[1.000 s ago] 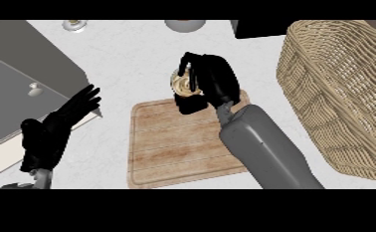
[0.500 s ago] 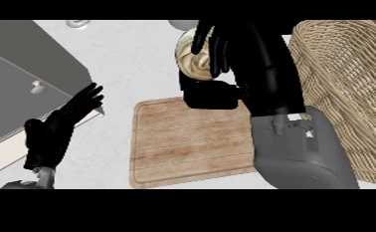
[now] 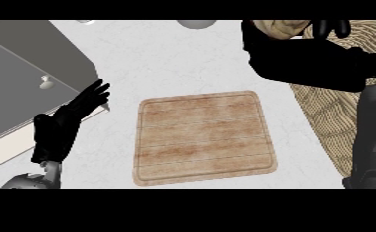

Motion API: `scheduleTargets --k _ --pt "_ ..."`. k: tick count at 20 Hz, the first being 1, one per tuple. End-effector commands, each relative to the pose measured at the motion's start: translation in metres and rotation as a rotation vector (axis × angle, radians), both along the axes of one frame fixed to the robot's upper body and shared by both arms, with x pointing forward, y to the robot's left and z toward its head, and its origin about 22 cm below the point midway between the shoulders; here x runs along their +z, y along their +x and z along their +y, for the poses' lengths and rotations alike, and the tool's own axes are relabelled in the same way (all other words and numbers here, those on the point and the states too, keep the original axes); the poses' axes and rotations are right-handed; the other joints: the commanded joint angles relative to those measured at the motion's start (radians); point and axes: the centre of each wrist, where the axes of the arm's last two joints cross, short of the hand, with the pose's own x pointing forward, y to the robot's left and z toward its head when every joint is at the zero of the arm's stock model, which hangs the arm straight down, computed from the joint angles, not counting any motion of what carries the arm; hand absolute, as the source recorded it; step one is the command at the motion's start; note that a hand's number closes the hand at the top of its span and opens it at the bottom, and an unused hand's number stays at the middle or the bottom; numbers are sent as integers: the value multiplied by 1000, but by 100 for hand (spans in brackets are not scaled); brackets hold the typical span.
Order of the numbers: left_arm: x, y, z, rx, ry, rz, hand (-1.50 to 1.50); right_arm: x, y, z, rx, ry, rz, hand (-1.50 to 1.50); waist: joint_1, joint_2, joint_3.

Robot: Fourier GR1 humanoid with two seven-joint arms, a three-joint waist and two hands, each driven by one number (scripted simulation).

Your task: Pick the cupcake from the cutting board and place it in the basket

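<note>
The cupcake (image 3: 283,28) sat high at the far right of the head view, only its pale tan top showing above the right robot hand (image 3: 294,52), whose black fingers were curled round it. Most of the cupcake was hidden behind that robot hand. It was held up off the desk (image 3: 183,61), close to the left edge of the basket (image 3: 327,111), though whether it was already over the basket could not be told. The woven basket lay along the right side, much of it covered by the right robot hand and the dark forearm coming in from the lower right corner.

The cutting board (image 3: 204,136) lay flat on the white desk near the middle, its wooden top bare, well apart from the cupcake and just left of the basket.

The left robot hand (image 3: 70,121) rested at the left side, fingers straight and spread, holding nothing, its fingertips pointing toward the far right. It stood beside the edge of a grey box (image 3: 37,76) that filled the far left corner. A small pale round thing (image 3: 197,23) showed at the far edge of the desk, cut off by the view.
</note>
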Motion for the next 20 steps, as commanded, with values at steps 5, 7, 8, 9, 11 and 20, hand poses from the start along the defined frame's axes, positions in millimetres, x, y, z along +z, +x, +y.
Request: scheduleTargets --k 5,7,8,9,11,20 --pt "-8 5 20 109 36 65 0 19 29 -57 -345 -351 189 150 1 19 -9" --pt "-3 7 18 105 39 56 0 28 36 -72 -381 -400 231 150 9 18 -9" --pt "-10 10 23 97 30 79 0 30 38 -84 -356 -371 243 150 9 22 -8" --pt "1 16 15 106 26 64 0 25 43 -88 -384 -380 282 150 11 21 -8" --pt "-5 18 22 102 20 71 0 27 41 -115 -410 -410 277 150 8 24 -7" --pt "-12 26 17 103 30 62 0 13 28 -201 -351 -415 311 150 25 27 -5"
